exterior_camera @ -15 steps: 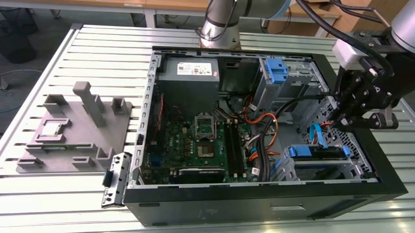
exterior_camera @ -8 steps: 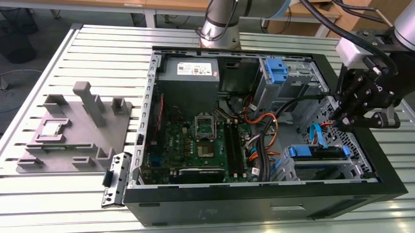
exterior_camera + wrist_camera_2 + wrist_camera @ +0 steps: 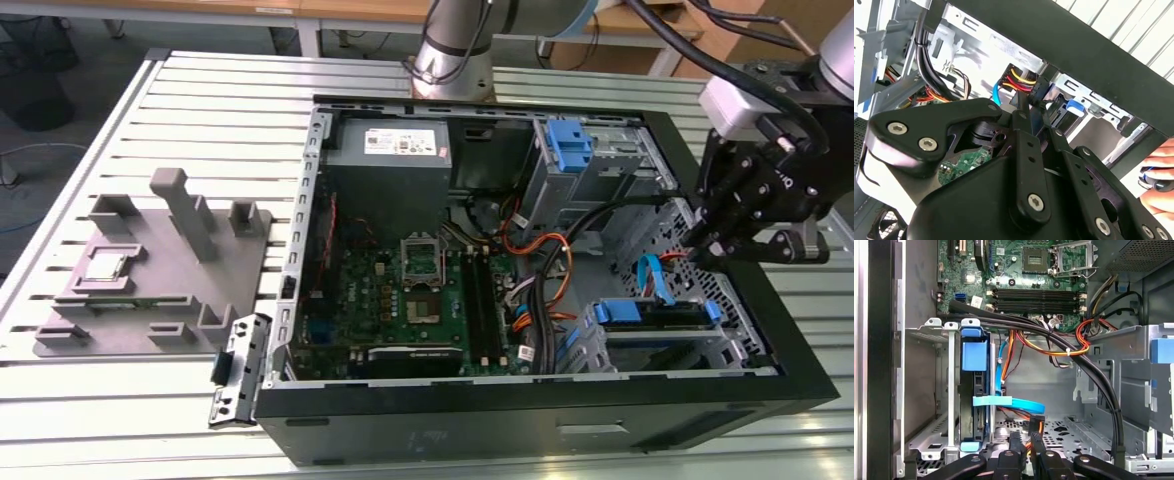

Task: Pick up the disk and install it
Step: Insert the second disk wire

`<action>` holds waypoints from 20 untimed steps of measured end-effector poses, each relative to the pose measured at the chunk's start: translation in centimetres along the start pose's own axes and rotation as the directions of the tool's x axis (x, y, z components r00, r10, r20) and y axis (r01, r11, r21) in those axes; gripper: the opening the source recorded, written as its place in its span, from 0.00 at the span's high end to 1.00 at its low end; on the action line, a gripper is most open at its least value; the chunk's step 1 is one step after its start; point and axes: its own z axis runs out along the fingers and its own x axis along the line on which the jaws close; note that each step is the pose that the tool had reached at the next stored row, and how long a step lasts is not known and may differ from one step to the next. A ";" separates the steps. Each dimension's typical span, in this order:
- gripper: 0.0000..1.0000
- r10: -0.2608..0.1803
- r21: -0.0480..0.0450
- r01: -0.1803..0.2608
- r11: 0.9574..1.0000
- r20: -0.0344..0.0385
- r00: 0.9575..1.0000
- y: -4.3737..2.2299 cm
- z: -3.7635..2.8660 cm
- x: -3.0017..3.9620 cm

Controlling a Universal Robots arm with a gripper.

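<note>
Gripper [image 3: 727,250] over the case's [image 3: 534,415] right side, above the seated disk [image 3: 650,312].
Jaws seemingly pinched on a cable connector [image 3: 1035,424], though hard to confirm.

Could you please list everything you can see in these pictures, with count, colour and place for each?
computer case: one, black, open on the slatted table.
motherboard: one, green, on the case floor.
power-supply box: one, grey, far corner of the case.
disk: one, edged by a blue frame, seated in the metal bay at the exterior view's right.
blue latch: one, on the far bay.
blue flat cable: one, beside the disk.
fixture block: one, grey, at the exterior view's left.
person's hand: one, beyond the case wall.
gripper: one, black, above the case near the disk bay.
</note>
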 end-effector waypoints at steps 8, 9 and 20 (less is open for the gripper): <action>0.77 0.001 -0.014 -0.001 1.000 -0.007 1.000 -0.80 0.12 -0.03; 0.77 0.001 -0.016 -0.001 1.000 -0.009 1.000 -0.90 0.14 -0.03; 0.77 0.002 -0.047 -0.005 0.999 -0.045 0.999 -1.62 0.55 -0.04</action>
